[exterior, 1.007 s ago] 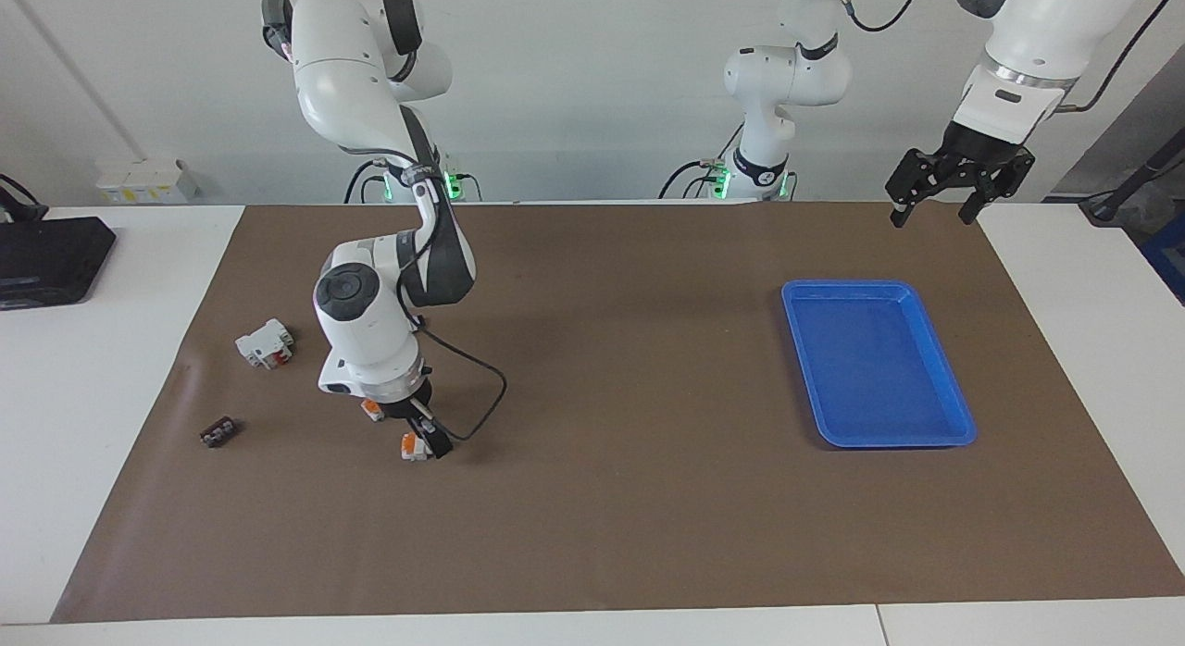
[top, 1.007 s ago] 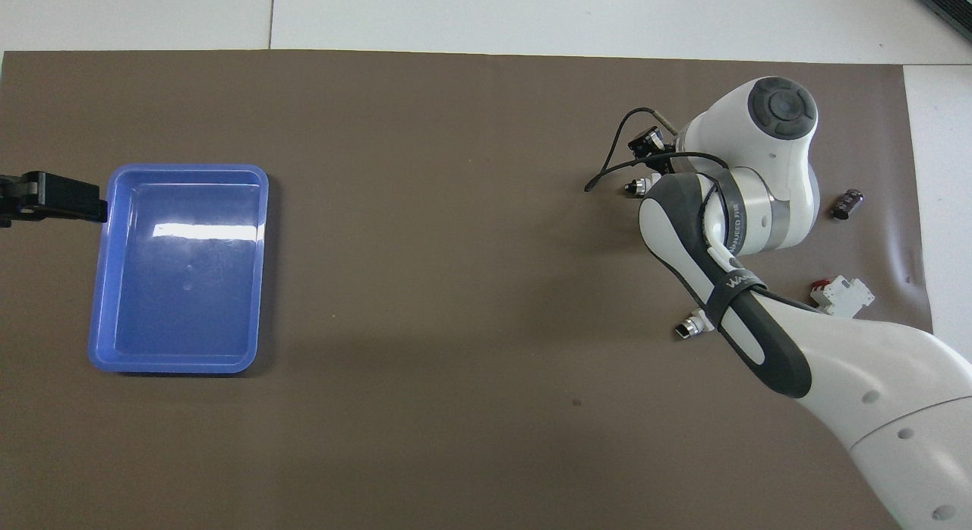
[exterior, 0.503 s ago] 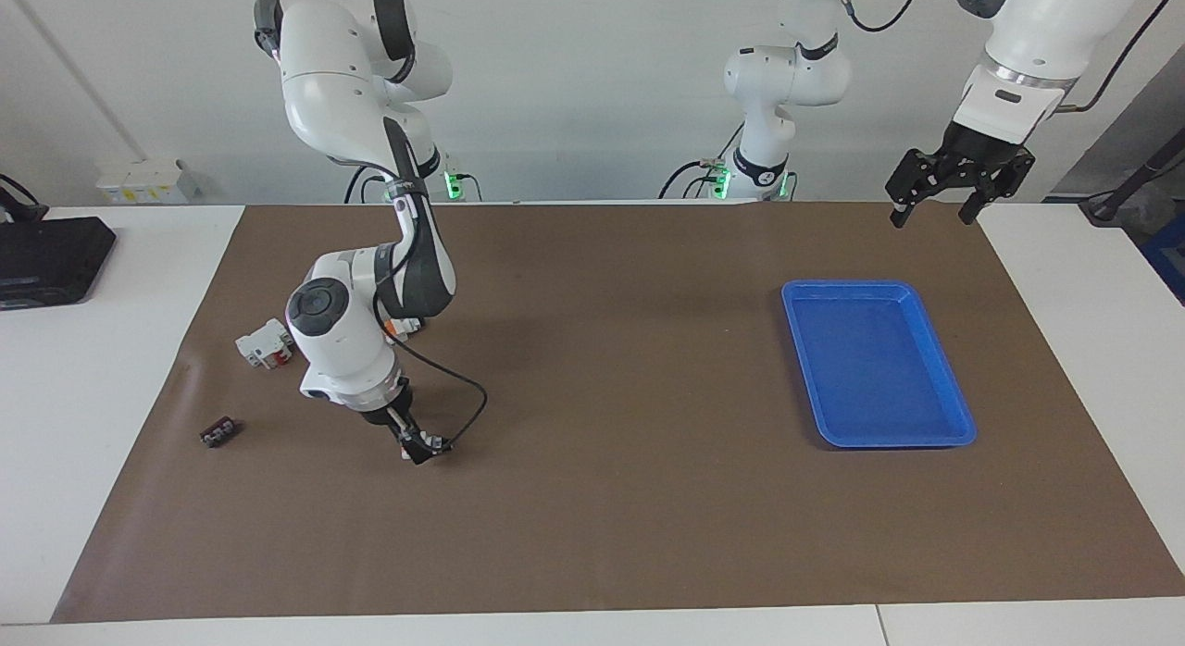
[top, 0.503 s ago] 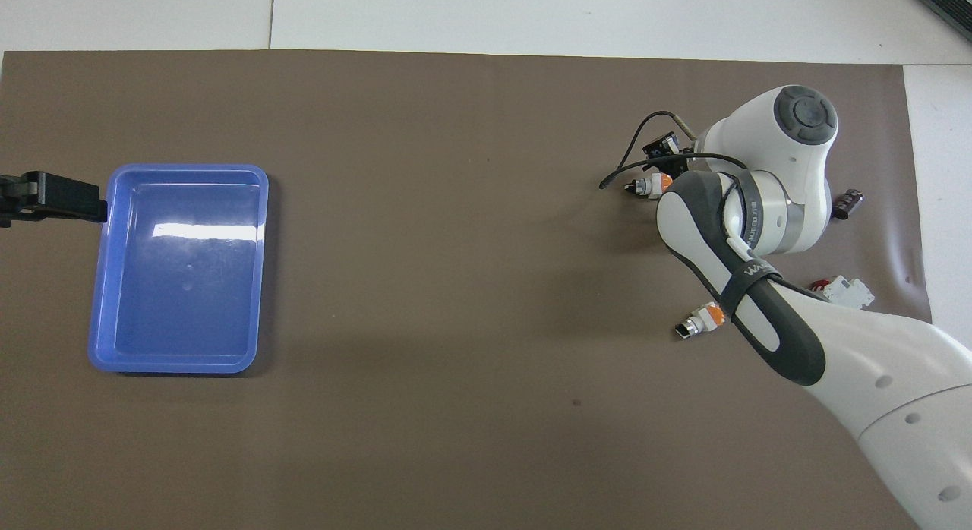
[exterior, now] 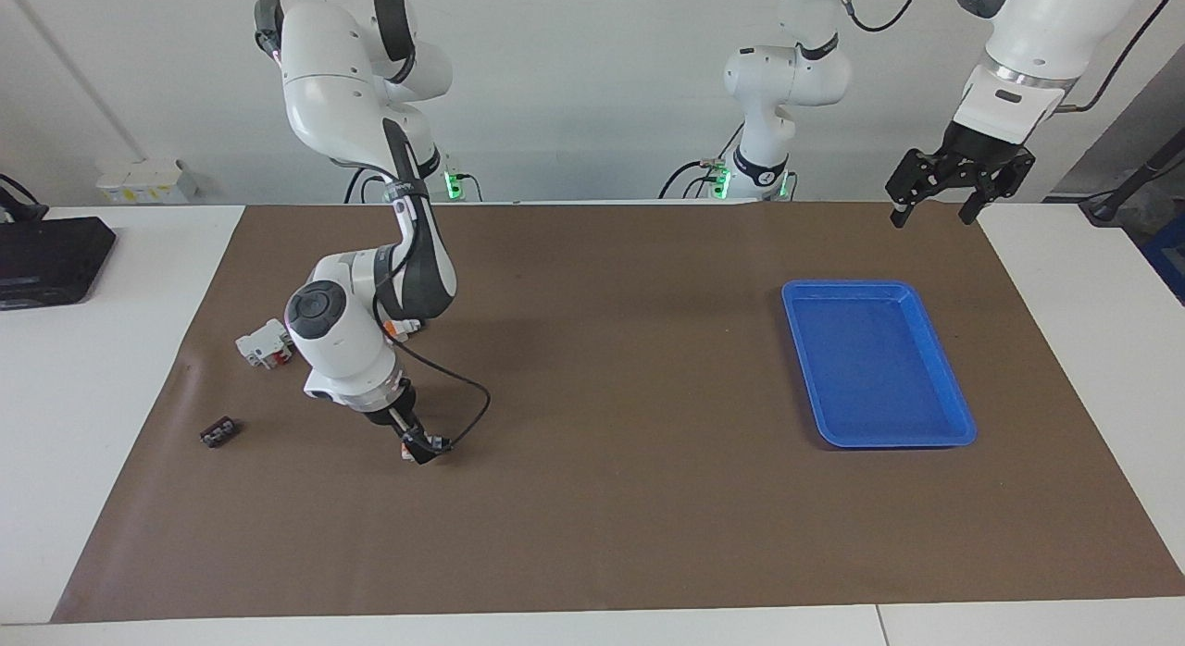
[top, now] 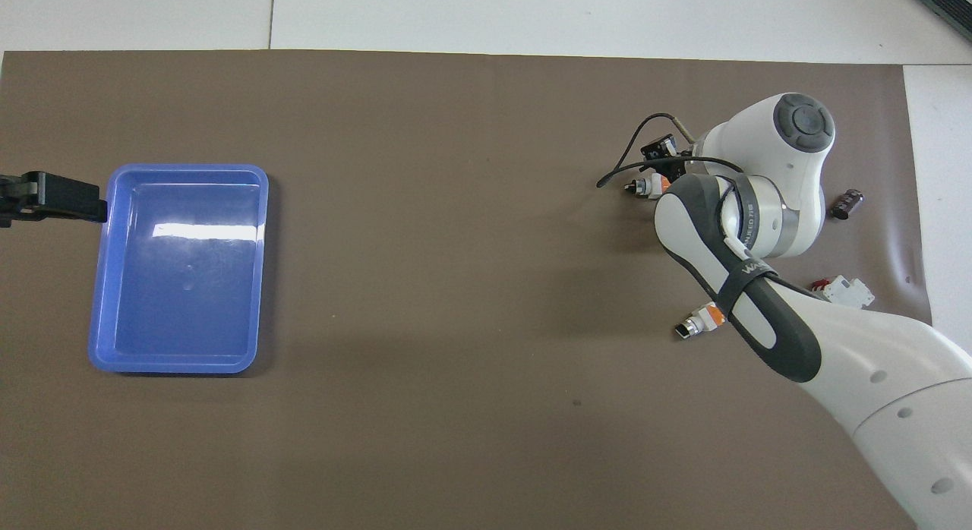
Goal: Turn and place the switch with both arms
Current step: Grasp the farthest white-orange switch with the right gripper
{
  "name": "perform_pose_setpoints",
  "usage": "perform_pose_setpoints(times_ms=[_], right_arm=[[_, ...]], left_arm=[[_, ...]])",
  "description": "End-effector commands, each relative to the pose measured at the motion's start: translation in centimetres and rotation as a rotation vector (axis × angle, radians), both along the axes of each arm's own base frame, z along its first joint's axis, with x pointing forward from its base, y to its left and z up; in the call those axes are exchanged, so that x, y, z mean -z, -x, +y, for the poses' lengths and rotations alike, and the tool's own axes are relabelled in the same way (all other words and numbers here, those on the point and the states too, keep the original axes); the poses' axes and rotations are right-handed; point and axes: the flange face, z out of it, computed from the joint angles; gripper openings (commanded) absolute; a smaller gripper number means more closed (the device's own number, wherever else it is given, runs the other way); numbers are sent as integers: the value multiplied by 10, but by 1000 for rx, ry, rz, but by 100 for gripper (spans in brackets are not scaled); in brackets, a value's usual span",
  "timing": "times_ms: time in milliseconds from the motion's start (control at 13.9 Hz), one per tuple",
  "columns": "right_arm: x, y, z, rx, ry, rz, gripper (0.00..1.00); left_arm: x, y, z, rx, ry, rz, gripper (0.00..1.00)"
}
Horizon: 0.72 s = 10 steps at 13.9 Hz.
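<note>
one marking "wa" on right arm [top: 748,270].

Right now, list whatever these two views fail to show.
Right gripper: facing view, too small to tell whether its fingers touch the switch at its tips; overhead view, its own wrist covers most of it.
Second switch: facing view, the right arm hides most of it.
Left gripper: overhead view, cut off by the picture's edge.
</note>
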Motion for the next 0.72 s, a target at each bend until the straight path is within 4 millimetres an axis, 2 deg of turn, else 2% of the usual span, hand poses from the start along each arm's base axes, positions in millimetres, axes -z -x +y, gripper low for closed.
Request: perform_pose_setpoints(times_ms=[0,144,216,503,575,647], right_arm=[[2,0,-3,1,-15,-16,87],[2,0,-5,3,-16,-14,14],[3,0,-12,5,-16,-14,0],[-1,-2,-13,40,-77,0,0],[-9,-2,-9,30,-83,15,0],[-24,-5,-3,31,-118,27,0]], left_arm=[[-1,9,3,-10,-9,5,100],[-1,9,3,-10,-8,5,100],[-1,9,3,-10,-8,5,100],[-1,9,3,-10,-8,5,100],[-1,9,3,-10,-8,5,100],[-1,9,3,-10,-8,5,100]])
